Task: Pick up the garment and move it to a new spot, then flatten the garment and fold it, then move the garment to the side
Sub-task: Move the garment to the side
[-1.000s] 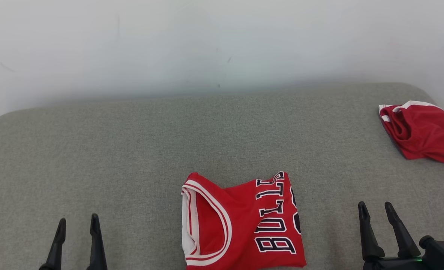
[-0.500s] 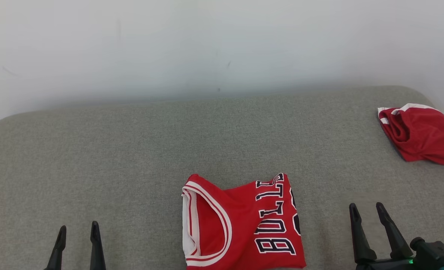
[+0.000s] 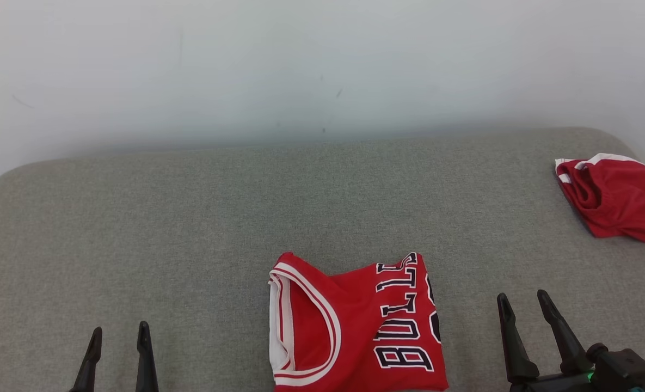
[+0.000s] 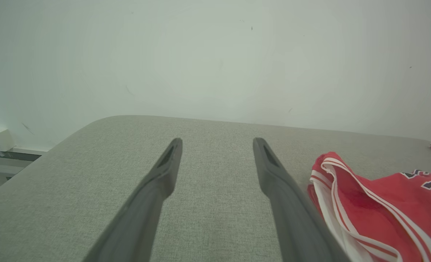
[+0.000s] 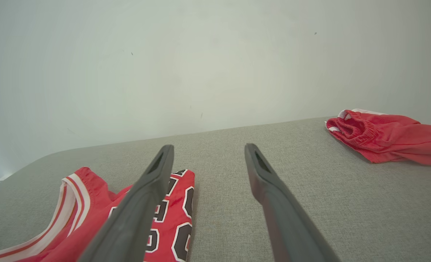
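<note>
Fingers (image 3: 146, 359) of the left gripper (image 3: 121, 329) and right gripper (image 3: 522, 296) are spread apart, holding nothing. The folded red jersey (image 3: 355, 326) lies between them on the grey table (image 3: 191, 218), touching neither.

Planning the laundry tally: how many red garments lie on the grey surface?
2. A folded Bulls jersey lies front middle; crumpled red shorts sit at the far right edge. More may lie out of frame.
</note>
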You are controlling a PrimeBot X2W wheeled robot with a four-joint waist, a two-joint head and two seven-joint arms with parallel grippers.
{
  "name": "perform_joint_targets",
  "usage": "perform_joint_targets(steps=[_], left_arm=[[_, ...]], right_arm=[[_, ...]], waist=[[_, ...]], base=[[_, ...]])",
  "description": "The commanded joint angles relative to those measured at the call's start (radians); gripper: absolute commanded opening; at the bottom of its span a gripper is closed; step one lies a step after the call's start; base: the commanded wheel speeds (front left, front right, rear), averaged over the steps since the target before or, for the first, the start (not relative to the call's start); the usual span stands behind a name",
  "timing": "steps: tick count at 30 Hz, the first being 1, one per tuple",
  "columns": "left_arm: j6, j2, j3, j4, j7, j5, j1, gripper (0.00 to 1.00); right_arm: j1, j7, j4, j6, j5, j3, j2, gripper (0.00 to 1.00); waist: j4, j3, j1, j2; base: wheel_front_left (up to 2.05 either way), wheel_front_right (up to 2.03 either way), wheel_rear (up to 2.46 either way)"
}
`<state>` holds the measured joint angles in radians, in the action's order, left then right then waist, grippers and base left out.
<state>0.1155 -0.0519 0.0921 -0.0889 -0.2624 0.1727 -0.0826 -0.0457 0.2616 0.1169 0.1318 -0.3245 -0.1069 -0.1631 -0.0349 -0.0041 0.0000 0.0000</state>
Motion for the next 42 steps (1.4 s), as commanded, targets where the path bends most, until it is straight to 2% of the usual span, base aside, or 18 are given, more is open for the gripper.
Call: perform_joint_targets(steps=[1, 8, 15, 18, 25, 31, 41, 42], left_arm=[[0.005, 0.001, 0.0, -0.002, -0.003, -0.008, 0.004, 1.0], [0.008, 0.002, -0.006, 0.003, -0.003, -0.003, 0.007, 1.0], [0.006, 0.002, -0.025, 0.007, -0.003, 0.005, 0.03, 1.0], [0.006, 0.002, -0.044, 0.008, -0.003, 0.013, 0.051, 1.0], [0.0, 0.002, -0.079, 0.002, -0.003, 0.028, 0.083, 1.0], [-0.009, 0.001, -0.108, 0.001, -0.003, 0.038, 0.107, 1.0], [-0.017, 0.002, -0.122, -0.007, -0.003, 0.049, 0.125, 1.0], [-0.018, 0.001, -0.121, -0.008, -0.003, 0.051, 0.125, 1.0]], right_arm=[[-0.013, 0.004, -0.003, -0.003, 0.005, -0.002, 0.001, 1.0], [-0.003, 0.004, 0.007, -0.003, 0.009, -0.015, -0.012, 1.0], [0.075, -0.03, 0.072, -0.003, -0.004, -0.069, -0.046, 1.0], [0.135, -0.088, 0.14, -0.003, -0.012, -0.104, -0.061, 1.0], [0.207, -0.139, 0.276, -0.003, -0.026, -0.135, -0.064, 1.0], [0.258, -0.141, 0.407, -0.003, -0.045, -0.168, -0.075, 1.0], [0.316, -0.168, 0.601, -0.003, -0.094, -0.235, -0.05, 1.0], [0.319, -0.166, 0.612, -0.003, -0.103, -0.239, -0.046, 0.5]], waist=[[0.001, 0.0, 0.0, 0.0], [0.009, 0.004, 0.0, 0.0], [0.037, 0.025, 0.0, 0.0], [0.067, 0.049, 0.0, 0.0], [0.12, 0.08, 0.0, 0.0], [0.158, 0.102, 0.0, 0.0], [0.181, 0.115, 0.0, 0.0], [0.181, 0.115, 0.0, 0.0]], base=[[0.0, 0.0, 0.0], [0.0, 0.0, 0.0], [0.0, 0.0, 0.0], [0.0, 0.0, 0.0], [0.0, 0.0, 0.0], [0.0, 0.0, 0.0], [0.0, 0.0, 0.0], [0.0, 0.0, 0.0]])
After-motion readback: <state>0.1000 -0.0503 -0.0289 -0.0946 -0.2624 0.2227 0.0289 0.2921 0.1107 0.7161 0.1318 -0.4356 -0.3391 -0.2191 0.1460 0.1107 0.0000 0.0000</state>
